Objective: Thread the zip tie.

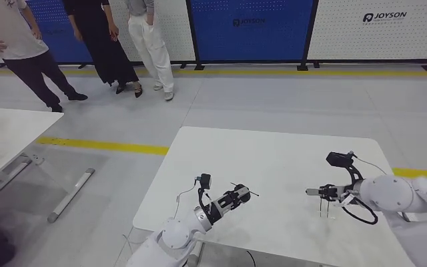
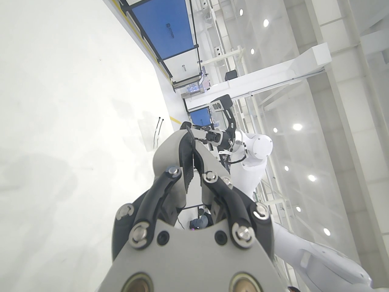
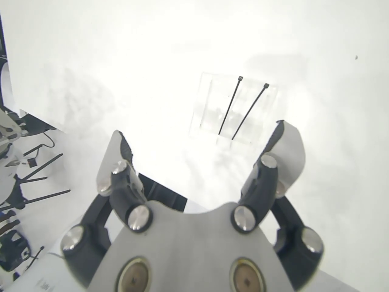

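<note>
**Tabletop:** White tabletop.

**Left end effector**: In the top view it sits near the tabletop's centre, slightly toward 9 o'clock. The fingers are pressed together at the tips. In the top view a thin black strip crosses the tips, taken to be a held zip tie, with its free end pointing toward 4 o'clock. The grip point is too small to confirm in detail.

**Right end effector**: In the top view it sits toward 3 o'clock from the tabletop's centre, well apart from the left one. The fingers are spread wide and nothing is between them.

**Stock:** Two spare zip ties lie flat side by side on a clear holder. In the top view the holder is at 6 o'clock from the right end effector and just beside it. The ties are not touching each other. The right fingers are clear of both ties.
</note>
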Controlling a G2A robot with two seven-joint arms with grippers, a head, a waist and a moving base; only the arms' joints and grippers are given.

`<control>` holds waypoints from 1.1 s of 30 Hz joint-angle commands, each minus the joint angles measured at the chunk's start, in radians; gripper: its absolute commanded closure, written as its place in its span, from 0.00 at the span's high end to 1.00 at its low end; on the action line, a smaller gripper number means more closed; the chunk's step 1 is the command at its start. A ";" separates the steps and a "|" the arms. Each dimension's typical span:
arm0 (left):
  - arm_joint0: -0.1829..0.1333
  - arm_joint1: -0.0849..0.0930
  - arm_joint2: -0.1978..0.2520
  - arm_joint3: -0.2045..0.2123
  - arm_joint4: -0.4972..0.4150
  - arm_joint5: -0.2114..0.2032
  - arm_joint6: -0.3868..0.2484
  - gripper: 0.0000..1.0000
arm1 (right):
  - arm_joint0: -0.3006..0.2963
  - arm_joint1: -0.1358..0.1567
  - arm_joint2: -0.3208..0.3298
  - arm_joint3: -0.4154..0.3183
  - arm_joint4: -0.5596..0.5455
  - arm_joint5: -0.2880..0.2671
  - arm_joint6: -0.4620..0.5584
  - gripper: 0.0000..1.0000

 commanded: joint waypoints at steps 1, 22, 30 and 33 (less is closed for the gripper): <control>0.000 0.000 0.000 0.000 0.000 0.000 0.000 0.00 | -0.014 0.000 0.004 -0.002 0.008 -0.019 -0.028 1.00; 0.000 0.000 0.000 0.000 0.000 0.000 0.000 0.00 | 0.004 -0.014 -0.010 0.075 0.094 -0.054 0.009 1.00; 0.000 0.000 0.000 0.000 0.000 0.000 0.000 0.00 | 0.033 -0.024 -0.037 0.096 0.066 0.013 0.010 1.00; 0.000 0.000 0.000 0.000 0.000 0.000 0.000 0.00 | 0.045 -0.030 -0.053 0.117 0.065 0.017 0.019 0.94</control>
